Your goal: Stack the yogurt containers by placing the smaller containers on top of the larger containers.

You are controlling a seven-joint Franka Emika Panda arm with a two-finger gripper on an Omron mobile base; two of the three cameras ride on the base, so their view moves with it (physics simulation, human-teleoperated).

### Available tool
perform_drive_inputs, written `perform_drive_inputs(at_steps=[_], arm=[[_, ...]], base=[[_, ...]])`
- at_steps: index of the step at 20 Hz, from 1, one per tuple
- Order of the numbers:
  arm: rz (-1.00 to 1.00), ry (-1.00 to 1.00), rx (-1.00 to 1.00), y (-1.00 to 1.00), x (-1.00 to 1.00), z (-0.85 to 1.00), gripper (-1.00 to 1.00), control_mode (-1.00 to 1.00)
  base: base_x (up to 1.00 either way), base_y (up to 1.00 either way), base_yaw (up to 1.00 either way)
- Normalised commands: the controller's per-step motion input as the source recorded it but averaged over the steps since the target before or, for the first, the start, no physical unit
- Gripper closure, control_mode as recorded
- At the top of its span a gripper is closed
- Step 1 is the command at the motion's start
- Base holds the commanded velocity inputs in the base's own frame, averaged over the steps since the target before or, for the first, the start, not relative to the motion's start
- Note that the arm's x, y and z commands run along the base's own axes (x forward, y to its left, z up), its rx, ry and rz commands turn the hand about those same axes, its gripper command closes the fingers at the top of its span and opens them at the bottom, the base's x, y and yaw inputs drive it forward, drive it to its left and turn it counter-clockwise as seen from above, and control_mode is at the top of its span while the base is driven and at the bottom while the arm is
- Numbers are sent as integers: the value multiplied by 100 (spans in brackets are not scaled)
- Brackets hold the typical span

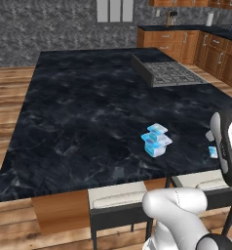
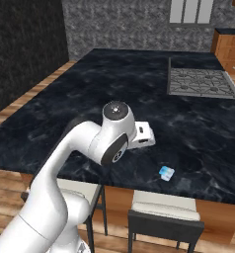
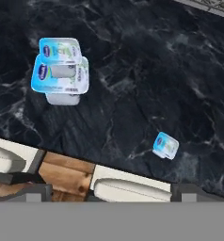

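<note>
Our fingers stand wide, holding nothing, high above the table (image 3: pixel 147 70). At 4 o'clock in hand view, near the table edge, sits a lone small yogurt cup (image 3: pixel 165 145). At 10 o'clock, well apart, another small cup (image 3: pixel 60 51) rests atop the big tub (image 3: pixel 60 80). We judge the lone cup light, thin-walled, slick; pinch opposite flat sides gently, below the lid.

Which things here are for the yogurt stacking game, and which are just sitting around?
For the job:
- big yogurt tub
- small yogurt cup already on top of the tub
- second small yogurt cup, alone near the counter's front edge

Just there:
- black marble counter
- stovetop set in the counter
- stools tucked under the counter
- wooden cabinets at the back
</note>
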Motion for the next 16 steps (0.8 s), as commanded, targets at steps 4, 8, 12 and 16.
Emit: perform_drive_inputs(at_steps=[4,8,12,16], arm=[[-14,0,11,-11,2,0,-100,-100],[-12,0,1,0,9,0,-100,-100],[-22,18,15,-12,4,0,-100,-100],[-27,21,17,-26,6,-6,-100,-100]], base=[[0,0,0],[0,0,0],[0,0,0],[0,0,0]])
